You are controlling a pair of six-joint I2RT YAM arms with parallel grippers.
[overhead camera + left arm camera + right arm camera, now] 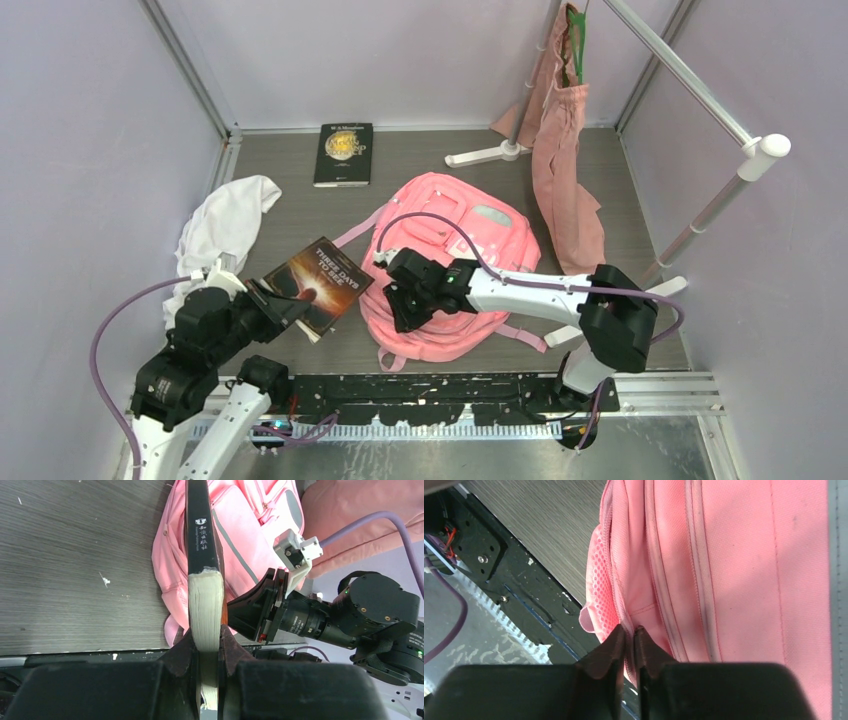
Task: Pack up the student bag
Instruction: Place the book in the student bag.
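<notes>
The pink student bag [470, 235] lies flat in the middle of the table, also seen in the left wrist view [245, 530] and filling the right wrist view [734, 555]. My right gripper [402, 300] sits at the bag's near left edge, and in its own view the right gripper [630, 630] is shut on a fold of the bag's side seam. My left gripper [278, 302] holds a dark book [325, 278] with an orange glow on its cover above the table, left of the bag. The left gripper [206, 632] is shut on the page edge of the book [204, 580].
A second dark book [344, 153] lies at the back. A white cloth [228, 225] is heaped at the left wall. A dusty-pink garment [560, 150] hangs on a green hanger from a white rack [700, 205] at the right. The black base rail [430, 390] runs along the near edge.
</notes>
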